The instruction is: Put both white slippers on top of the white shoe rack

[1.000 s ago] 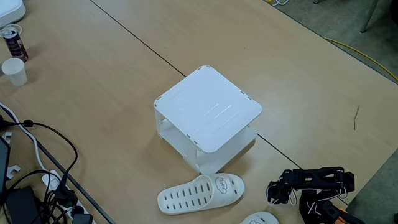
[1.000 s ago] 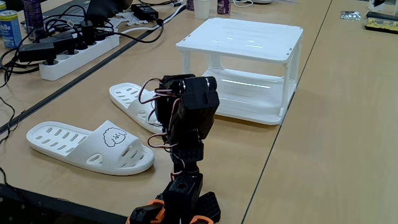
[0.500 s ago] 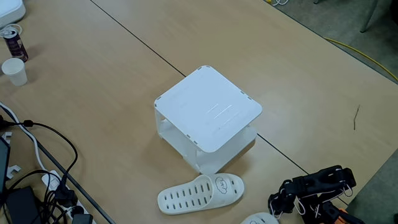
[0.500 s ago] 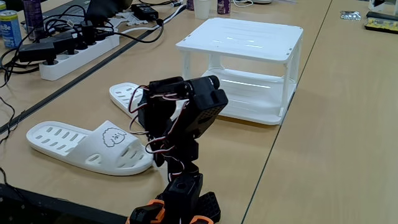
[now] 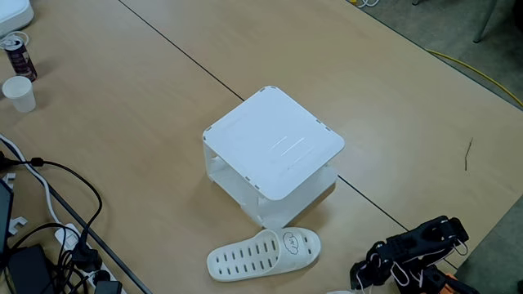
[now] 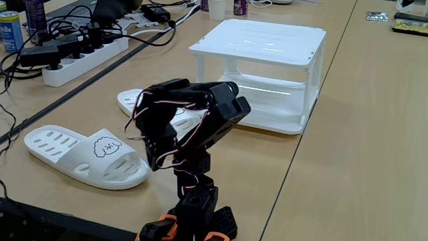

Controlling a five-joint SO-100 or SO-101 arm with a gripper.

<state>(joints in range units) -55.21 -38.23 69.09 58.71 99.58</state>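
Note:
The white shoe rack (image 5: 274, 147) stands mid-table, its flat top (image 6: 261, 41) bare. One white slipper (image 5: 261, 253) lies just in front of it; in the side fixed view this slipper (image 6: 137, 100) is partly hidden behind the arm. The other white slipper (image 6: 83, 155) lies nearer, its cartoon face up. My black arm (image 5: 413, 249) is bent over, and the gripper (image 6: 155, 159) points down at the toe end of the near slipper, touching or almost touching it. Wires and the dark body hide how the jaws stand.
A power strip (image 6: 83, 57) with many black cables lies at the table's left side in the side view. A paper cup (image 5: 19, 93) and a can (image 5: 16, 55) stand at the far left corner. A table seam (image 5: 176, 49) runs diagonally past the rack.
The arm has folded forward and swung its gripper down to the left, onto the near slipper's toe end. That slipper has slid a little to the left.

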